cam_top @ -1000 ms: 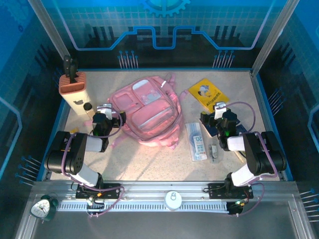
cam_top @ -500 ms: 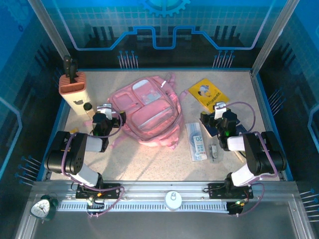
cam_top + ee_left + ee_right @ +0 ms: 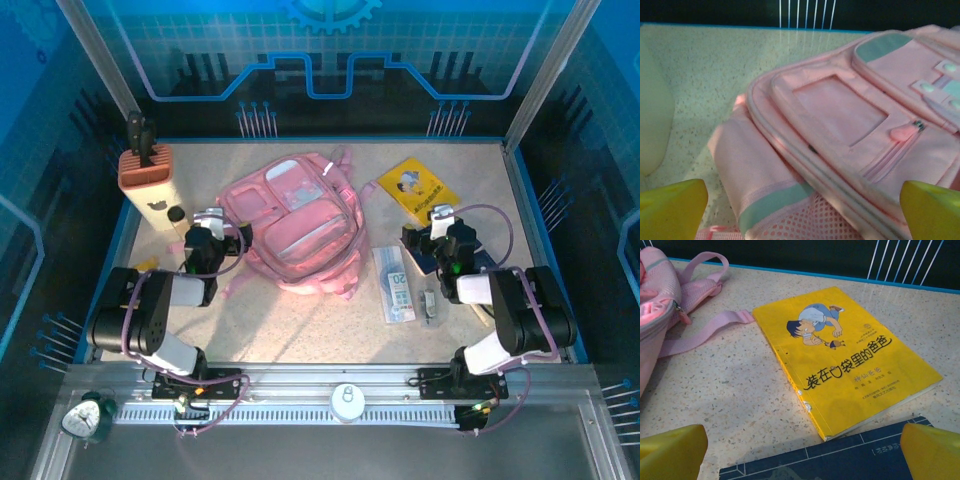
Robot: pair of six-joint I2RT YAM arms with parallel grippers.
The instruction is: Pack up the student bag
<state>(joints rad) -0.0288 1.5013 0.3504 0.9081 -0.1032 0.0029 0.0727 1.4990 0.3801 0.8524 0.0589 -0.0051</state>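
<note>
The left gripper (image 3: 207,226) stands wide open and holds nothing. In its wrist view its two yellow fingertips (image 3: 671,209) sit far apart at the bottom corners. Between them lies the mesh side pocket of the student bag (image 3: 840,115), a large, soft, pink fabric backpack. Whether the fingers touch the fabric cannot be told.

The bag lies flat on the speckled beige table (image 3: 300,330), just ahead and to the right of this gripper, front side up. It has a lighter pink framed front pocket, pale green trim bands and a pink zipper pull.

The right gripper (image 3: 441,228) is also wide open and empty, its yellow tips spread to the corners of its wrist view. Below and between them lies a dark blue book (image 3: 850,460). Just ahead of this gripper is a yellow paperback with a cartoon boy on the cover (image 3: 840,360), its near corner meeting the blue book. The bag lies to this gripper's left, and a pink strap (image 3: 705,327) trails from it to just beside the paperback.
</note>
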